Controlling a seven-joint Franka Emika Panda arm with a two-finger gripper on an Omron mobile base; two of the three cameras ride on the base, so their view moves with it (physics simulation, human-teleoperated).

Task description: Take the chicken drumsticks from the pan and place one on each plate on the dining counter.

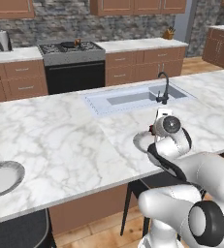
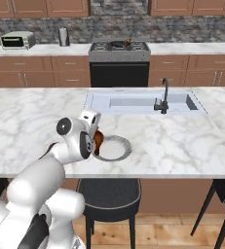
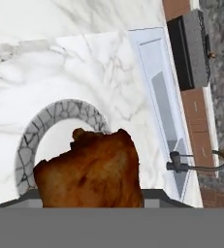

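1. Far to the left on the long white marble counter [image 1: 60,140] sits a round grey-white plate [image 1: 2,177]. It has nothing on it, so it still needs its piece of chicken.
2. More to the right, near the front edge, is a second round grey-white plate [image 2: 115,148]. Its bare part shows no food.
3. The robot's claw [image 2: 98,138] hangs just over the left rim of that second plate. It is clamped on a lumpy golden-brown chicken drumstick [image 3: 89,169].
4. So I think this drumstick is about to be put down. It is not on the plate yet.
5. Behind the plate is the sunken sink with a dark tap [image 2: 163,99].
6. On the far stove sits the round black pan [image 2: 119,44], with a small brown lump [image 2: 129,43] at its right. That may be the other drumstick, but it is too small to tell.
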